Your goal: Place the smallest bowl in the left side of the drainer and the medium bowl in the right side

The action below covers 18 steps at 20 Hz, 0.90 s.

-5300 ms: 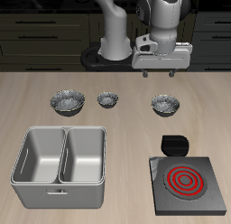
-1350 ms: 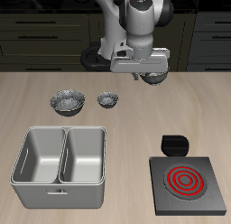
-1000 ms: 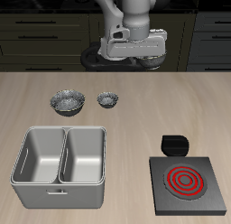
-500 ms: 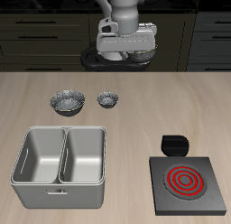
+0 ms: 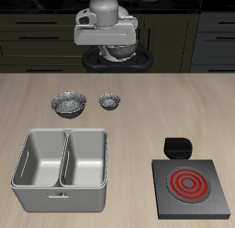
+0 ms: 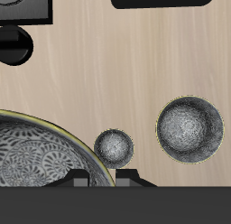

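Now the tool carries the medium bowl high over the back of the bench.

The tool (image 5: 114, 51) looks closed on the rim of the medium bowl (image 6: 41, 160) – its fingers are hard to see, but the bowl hangs off the bench under it. The drainer (image 5: 62, 184) sits low down, nearer the bench's front edge, past the smallest bowl (image 5: 110, 101) and the widest bowl (image 5: 68, 103). I think the tool must come forward over those two bowls, then go down to the right side – not the left.
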Available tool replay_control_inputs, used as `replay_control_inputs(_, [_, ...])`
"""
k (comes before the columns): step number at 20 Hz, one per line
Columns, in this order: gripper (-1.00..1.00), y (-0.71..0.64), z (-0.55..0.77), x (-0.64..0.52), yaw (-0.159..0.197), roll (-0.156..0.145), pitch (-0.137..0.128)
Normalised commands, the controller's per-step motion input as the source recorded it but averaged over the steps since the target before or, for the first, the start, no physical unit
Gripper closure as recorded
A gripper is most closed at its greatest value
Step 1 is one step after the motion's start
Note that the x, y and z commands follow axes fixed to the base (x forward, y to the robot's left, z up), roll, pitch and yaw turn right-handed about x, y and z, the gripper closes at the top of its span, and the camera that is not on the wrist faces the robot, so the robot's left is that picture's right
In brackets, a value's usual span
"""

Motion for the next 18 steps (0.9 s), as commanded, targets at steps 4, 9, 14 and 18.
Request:
replay_control_inputs(4, [1.00,-0.57,0.09,0.21,0.001,-0.003,0.038])
replay_control_inputs(9, [1.00,-0.47,0.06,0.10,0.013,-0.036,0.009])
replay_control_inputs(14, [1.00,-0.60,0.16,0.09,-0.022,-0.012,0.009])
replay_control_inputs(18, [1.00,-0.48,0.10,0.07,-0.004,-0.018,0.001])
